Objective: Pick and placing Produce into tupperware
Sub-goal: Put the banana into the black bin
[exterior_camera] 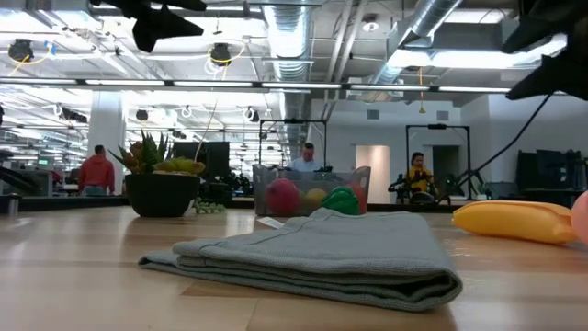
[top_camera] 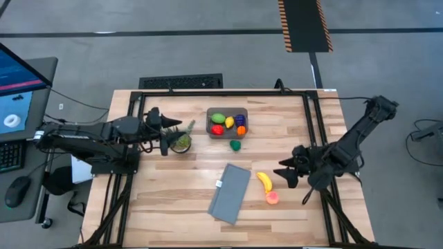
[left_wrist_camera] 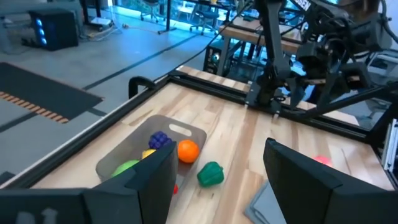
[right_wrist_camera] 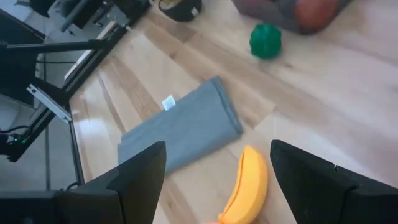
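Observation:
The tupperware point(top_camera: 227, 122) stands on the table toward the far edge and holds light green, red, yellow, purple and orange produce. A dark green piece point(top_camera: 235, 145) lies on the wood just near of it. A yellow banana point(top_camera: 264, 181) and a pink piece point(top_camera: 272, 198) lie toward the near right. My left gripper point(top_camera: 172, 133) hangs open in the air left of the tub, with nothing between its fingers point(left_wrist_camera: 217, 149). My right gripper point(top_camera: 285, 171) is open above the table, just right of the banana point(right_wrist_camera: 249, 183), and touches nothing.
A spiky green plant in a small dark pot point(top_camera: 181, 142) stands right beside my left gripper. A folded grey cloth point(top_camera: 230, 192) lies left of the banana. Black frame rails point(top_camera: 221, 92) run along the table's edges. People show in the room behind point(exterior_camera: 94, 170).

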